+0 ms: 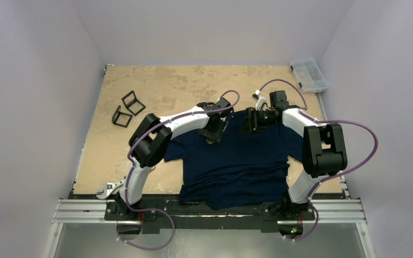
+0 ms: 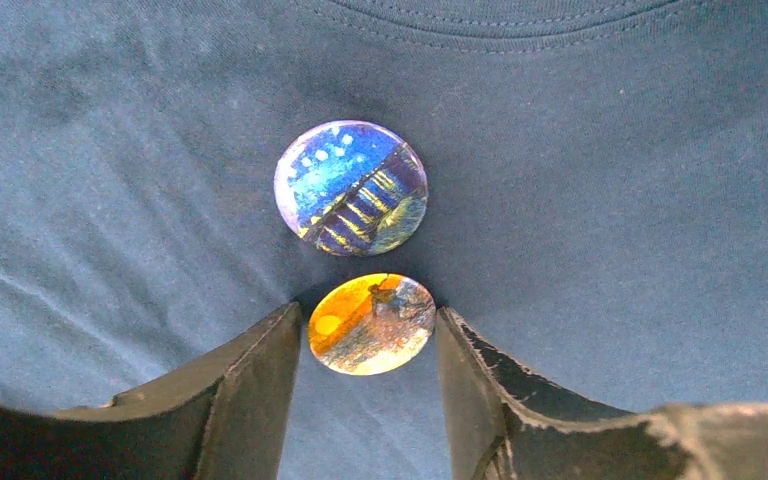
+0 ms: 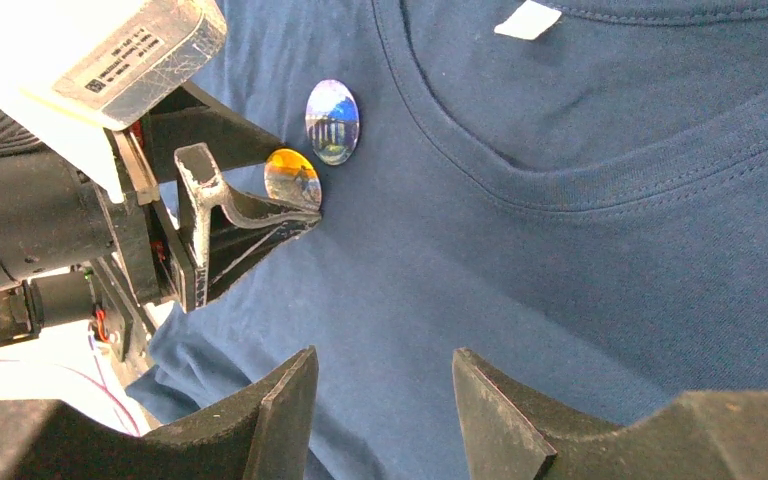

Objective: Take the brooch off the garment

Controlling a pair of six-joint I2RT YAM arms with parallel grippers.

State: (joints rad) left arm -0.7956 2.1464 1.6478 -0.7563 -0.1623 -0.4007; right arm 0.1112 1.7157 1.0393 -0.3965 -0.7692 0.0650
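The orange brooch [image 2: 371, 324] sits pinned to the chest of the T-shirt [image 1: 236, 161], right between the fingers of the left gripper [image 2: 368, 330]. Those fingers stand apart, one close on each side of the disc and low over the cloth. We cannot tell whether the right-hand finger already touches its rim.

We judge the step in hand to be the closing pinch. To do it well, we want the pads to meet the rim of the disc and not the fabric under it. We should also keep the grip square, so the round, smooth face does not squirt out. A pin probably holds it from behind, so a straight pull may simply drag the cloth up.

Just beyond it lies a blue brooch [image 2: 351, 187], nearly touching the orange one. We must keep the fingertips from catching it. Past that runs the collar [image 2: 500, 25].

The right gripper [image 3: 382, 365] hovers over the shirt below the neckline, fingers apart and holding nothing. It is well placed to press the cloth down. Farther off on the table [image 1: 183, 86] lie two black stands [image 1: 128, 107] and a clear box [image 1: 309, 74].
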